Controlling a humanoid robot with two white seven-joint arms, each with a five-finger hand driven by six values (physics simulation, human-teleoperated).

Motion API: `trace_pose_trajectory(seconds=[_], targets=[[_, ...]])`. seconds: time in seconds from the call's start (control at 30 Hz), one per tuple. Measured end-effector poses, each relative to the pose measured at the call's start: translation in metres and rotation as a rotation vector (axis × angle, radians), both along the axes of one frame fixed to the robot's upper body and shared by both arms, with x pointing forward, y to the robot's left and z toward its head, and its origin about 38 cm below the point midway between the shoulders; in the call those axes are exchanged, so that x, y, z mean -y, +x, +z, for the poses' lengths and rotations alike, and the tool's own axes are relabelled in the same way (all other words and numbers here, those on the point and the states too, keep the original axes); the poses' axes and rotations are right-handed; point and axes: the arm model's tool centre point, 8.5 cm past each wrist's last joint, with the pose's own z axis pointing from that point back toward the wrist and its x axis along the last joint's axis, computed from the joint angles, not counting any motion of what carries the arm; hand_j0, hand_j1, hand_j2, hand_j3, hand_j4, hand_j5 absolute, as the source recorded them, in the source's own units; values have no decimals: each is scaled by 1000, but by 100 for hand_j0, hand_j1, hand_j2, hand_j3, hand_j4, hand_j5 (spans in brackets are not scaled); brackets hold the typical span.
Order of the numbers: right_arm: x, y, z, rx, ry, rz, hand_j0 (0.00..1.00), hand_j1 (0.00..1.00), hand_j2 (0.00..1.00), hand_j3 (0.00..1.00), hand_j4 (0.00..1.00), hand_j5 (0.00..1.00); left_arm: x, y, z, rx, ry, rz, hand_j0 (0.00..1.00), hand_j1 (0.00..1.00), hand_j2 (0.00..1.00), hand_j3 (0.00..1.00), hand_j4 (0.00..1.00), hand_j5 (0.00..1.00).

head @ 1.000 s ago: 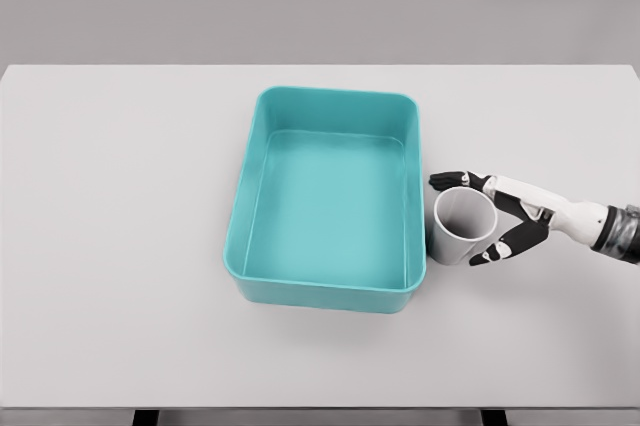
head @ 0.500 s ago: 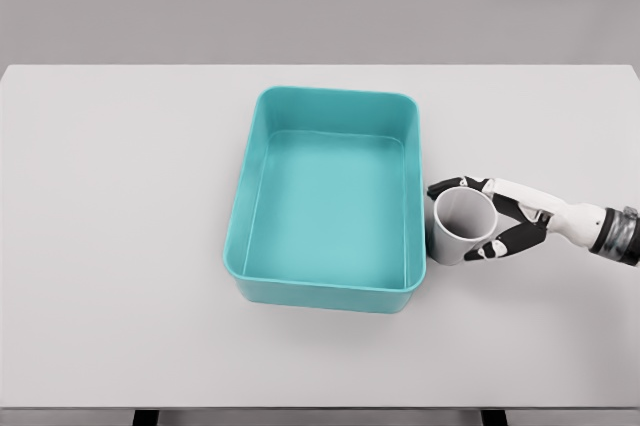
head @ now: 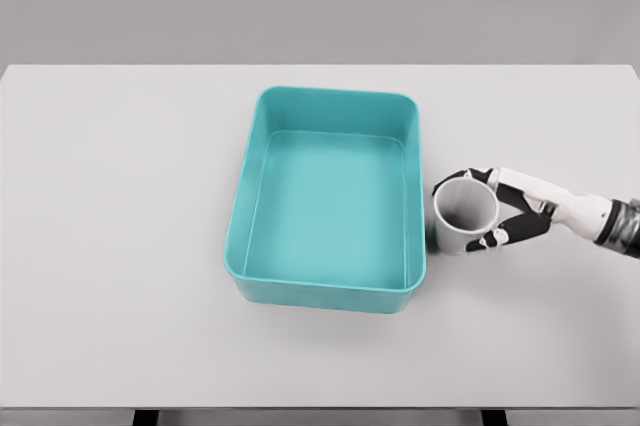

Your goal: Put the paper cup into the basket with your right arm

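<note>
Since approx 1 s ago, fingers have wrapped tighter round the cup (head: 465,216). Head view: right hand (head: 503,214) now clamps it, thumb and fingers on opposite sides. Cup is slightly off surface (head: 120,196), just right of basket (head: 330,296). I reckon grasp done; rest of lift & drop-in remain.

A small grey paper cup (head: 464,218) with an open round mouth is held roughly upright just beside the right wall of a teal rectangular plastic basket (head: 243,193). The basket is lying open-topped at the middle, its long sides running front to back.
</note>
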Motion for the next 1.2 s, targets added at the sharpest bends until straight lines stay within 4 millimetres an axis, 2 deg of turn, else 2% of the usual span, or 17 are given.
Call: trace_pose_trajectory(seconds=[0.37, 0.67, 0.77, 0.87, 1.07, 1.2], targets=[[-2, 12, 37, 102, 51, -7, 72, 72, 72, 72, 72, 72, 0, 0, 0, 0, 0, 0, 100, 100, 100, 100, 100, 100], [-3, 23, 90, 254, 121, -16, 72, 72, 72, 72, 72, 72, 0, 0, 0, 0, 0, 0, 100, 100, 100, 100, 100, 100], [-12, 27, 103, 315, 132, -4, 71, 71, 71, 71, 71, 71, 0, 0, 0, 0, 0, 0, 100, 100, 100, 100, 100, 100], [-25, 31, 107, 356, 131, 17, 71, 71, 71, 71, 71, 71, 0, 0, 0, 0, 0, 0, 100, 100, 100, 100, 100, 100], [-65, 38, 112, 464, 109, 74, 71, 71, 71, 71, 71, 71, 0, 0, 0, 0, 0, 0, 100, 100, 100, 100, 100, 100], [-89, 35, 122, 541, 78, 129, 71, 71, 71, 71, 71, 71, 0, 0, 0, 0, 0, 0, 100, 100, 100, 100, 100, 100]])
